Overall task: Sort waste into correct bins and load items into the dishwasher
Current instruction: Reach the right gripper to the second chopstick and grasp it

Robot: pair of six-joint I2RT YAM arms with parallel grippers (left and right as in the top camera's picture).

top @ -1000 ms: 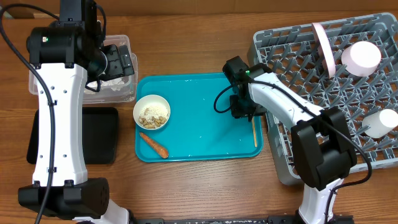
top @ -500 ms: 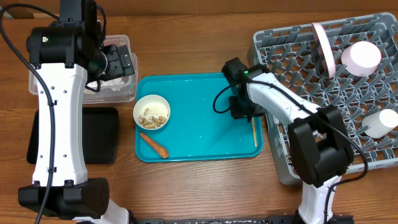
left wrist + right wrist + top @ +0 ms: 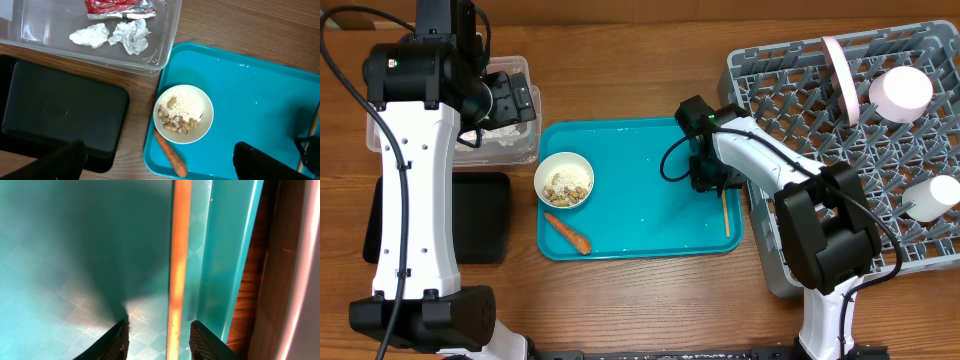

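My right gripper (image 3: 709,180) is low over the teal tray (image 3: 640,160), open, its fingers (image 3: 120,339) either side of a wooden chopstick (image 3: 177,265) lying by the tray's right rim (image 3: 725,212); I cannot tell if it is one or two. My left gripper (image 3: 160,167) hangs open and empty high above the clear tub (image 3: 510,145), which holds the red-and-silver wrapper (image 3: 120,6) and crumpled paper (image 3: 130,35). The small white bowl (image 3: 564,180) holds food scraps; the carrot (image 3: 567,232) lies beside it. The black tray (image 3: 470,217) is empty.
The grey dish rack (image 3: 790,110) stands at the right, holding the pink plate (image 3: 837,75) on edge, the upturned pink bowl (image 3: 900,92) and the white cup (image 3: 930,197). Its left wall is close to my right gripper.
My right arm's forearm has swung slightly left, and the chopstick has shifted a little left on the tray. The left arm has not moved.
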